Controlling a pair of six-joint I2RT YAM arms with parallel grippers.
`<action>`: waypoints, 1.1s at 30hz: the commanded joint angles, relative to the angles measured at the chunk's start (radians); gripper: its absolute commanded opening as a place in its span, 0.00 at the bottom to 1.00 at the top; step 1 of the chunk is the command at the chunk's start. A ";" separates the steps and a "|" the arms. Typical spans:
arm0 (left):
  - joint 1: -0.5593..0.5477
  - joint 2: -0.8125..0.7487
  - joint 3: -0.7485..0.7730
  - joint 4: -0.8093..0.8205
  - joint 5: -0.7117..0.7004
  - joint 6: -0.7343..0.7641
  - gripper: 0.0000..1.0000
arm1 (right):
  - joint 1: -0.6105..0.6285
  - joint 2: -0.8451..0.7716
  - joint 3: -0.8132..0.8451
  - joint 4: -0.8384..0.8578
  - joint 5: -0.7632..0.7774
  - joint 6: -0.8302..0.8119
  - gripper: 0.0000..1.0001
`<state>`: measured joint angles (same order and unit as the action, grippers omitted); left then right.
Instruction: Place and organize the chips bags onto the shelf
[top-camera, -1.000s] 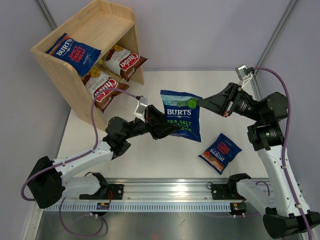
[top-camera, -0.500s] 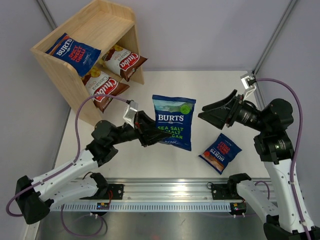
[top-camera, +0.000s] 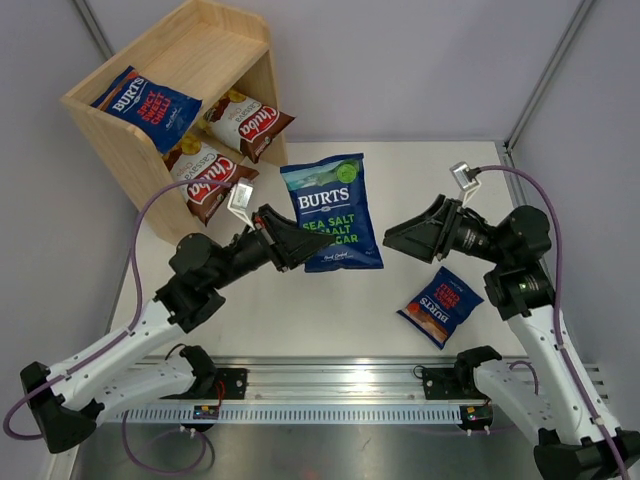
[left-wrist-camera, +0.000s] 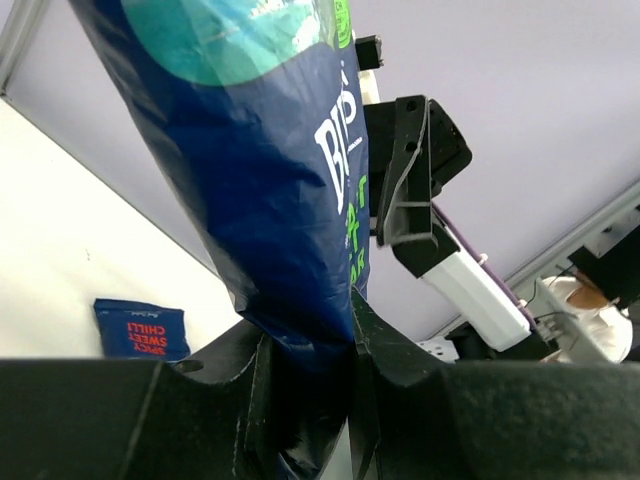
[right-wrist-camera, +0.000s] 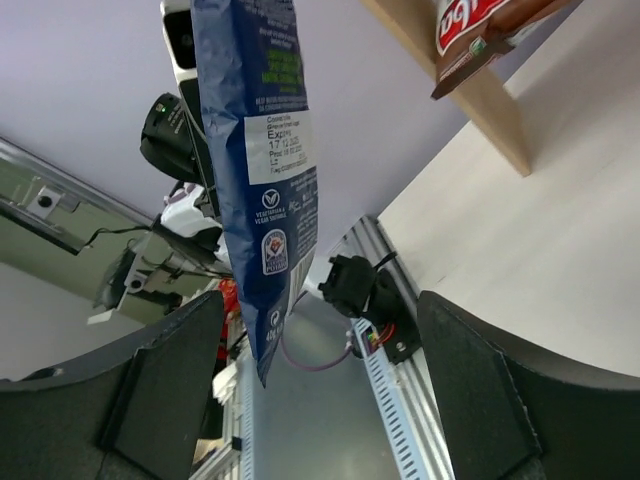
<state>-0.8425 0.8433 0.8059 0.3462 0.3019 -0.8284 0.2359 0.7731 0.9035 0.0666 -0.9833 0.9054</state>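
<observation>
A blue Burts sea-salt chips bag (top-camera: 330, 212) with a green label hangs upright above the table, my left gripper (top-camera: 303, 243) shut on its lower left edge. The left wrist view shows the bag (left-wrist-camera: 270, 180) pinched between the jaws of that gripper (left-wrist-camera: 310, 345). My right gripper (top-camera: 393, 238) stands open just right of the bag, apart from it; its wrist view shows the bag's back (right-wrist-camera: 255, 130) ahead of the gripper (right-wrist-camera: 320, 385). The wooden shelf (top-camera: 215, 45) carries one Burts bag (top-camera: 148, 108) on top and two Chuba bags (top-camera: 245, 122) (top-camera: 208, 178) inside.
A small red-label Burts bag (top-camera: 440, 305) lies flat on the table under the right arm, also in the left wrist view as the bag on the table (left-wrist-camera: 140, 328). The shelf stands tilted at the far left corner. A metal rail (top-camera: 340, 385) runs along the near edge.
The right gripper let go of the bag's upper corner and opened. The left arm carried the bag leftward and up, toward the shelf.
</observation>
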 joint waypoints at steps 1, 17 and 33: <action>-0.013 0.032 0.079 0.005 -0.060 -0.083 0.07 | 0.091 0.041 0.067 0.089 0.055 0.018 0.85; -0.026 0.070 0.142 -0.131 -0.142 -0.063 0.19 | 0.243 0.149 0.103 0.076 0.227 -0.037 0.14; -0.058 -0.047 -0.191 0.368 -0.282 -0.164 0.98 | 0.243 0.216 0.066 0.482 0.368 0.202 0.04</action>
<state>-0.8738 0.7921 0.6926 0.4629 0.0994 -0.9314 0.4732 0.9695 0.9588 0.3710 -0.6708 1.0367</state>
